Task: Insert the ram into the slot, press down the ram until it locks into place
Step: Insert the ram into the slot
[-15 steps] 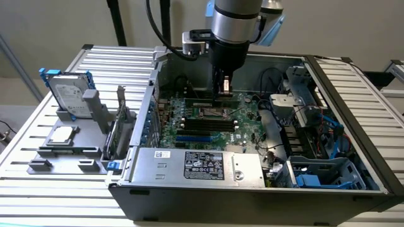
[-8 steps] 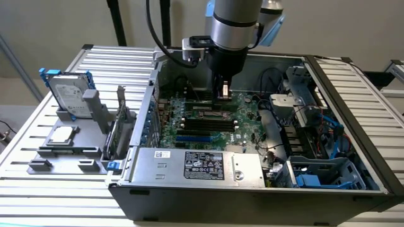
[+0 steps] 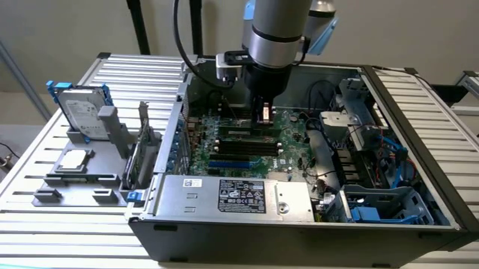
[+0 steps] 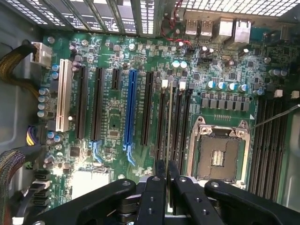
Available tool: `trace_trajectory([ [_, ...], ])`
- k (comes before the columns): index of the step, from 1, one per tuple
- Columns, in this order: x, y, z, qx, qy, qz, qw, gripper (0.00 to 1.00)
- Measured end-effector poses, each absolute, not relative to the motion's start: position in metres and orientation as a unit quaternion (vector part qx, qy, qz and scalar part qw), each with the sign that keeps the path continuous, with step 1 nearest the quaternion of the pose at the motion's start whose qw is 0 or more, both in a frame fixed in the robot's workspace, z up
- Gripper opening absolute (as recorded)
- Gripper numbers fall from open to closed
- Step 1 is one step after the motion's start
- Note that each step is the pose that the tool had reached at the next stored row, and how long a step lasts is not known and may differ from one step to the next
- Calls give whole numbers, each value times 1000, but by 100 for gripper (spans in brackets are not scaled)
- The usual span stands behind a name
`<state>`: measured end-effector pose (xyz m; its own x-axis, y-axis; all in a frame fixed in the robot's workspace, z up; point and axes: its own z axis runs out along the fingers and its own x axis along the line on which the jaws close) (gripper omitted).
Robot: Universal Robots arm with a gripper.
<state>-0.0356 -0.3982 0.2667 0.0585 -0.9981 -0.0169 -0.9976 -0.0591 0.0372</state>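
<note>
- gripper [image 3: 262, 116] is down inside the open PC case [image 3: 299, 230], over the motherboard [image 3: 290, 130]; arm comes in from 12 o'clock in the exterior view
- fingers [image 4: 158, 187] are clenched, almost touching; I read a thin board pinched between them in the exterior view and take it for the ram [image 3: 263, 114]
- ram hangs upright at the 12 o'clock edge of the bank of black memory sockets [image 3: 247, 144]; I can't tell if its lower edge touches one yet
- on the wrist view the fingertips line up along the slot [image 4: 171, 112], one of four parallel black sockets; white end clips [image 4: 164, 83] sit at their far ends
- CPU socket [image 4: 218, 157] is just beside that bank; blue slot [image 4: 130, 108] is on the bank's other side, one black slot between them
- power supply [image 3: 232, 196] sits at 6 o'clock of the board in the exterior view
- grey parts tray [image 3: 75, 193] is at 9 o'clock of the case on the slatted table [image 3: 45, 238]; a hard drive [image 3: 78, 115] stands upright in it
</note>
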Motion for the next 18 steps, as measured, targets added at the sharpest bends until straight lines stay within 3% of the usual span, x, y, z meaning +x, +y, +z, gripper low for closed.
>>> trace_trajectory([
  [18,-34,-398,246,727,-686,-19,8,13],
])
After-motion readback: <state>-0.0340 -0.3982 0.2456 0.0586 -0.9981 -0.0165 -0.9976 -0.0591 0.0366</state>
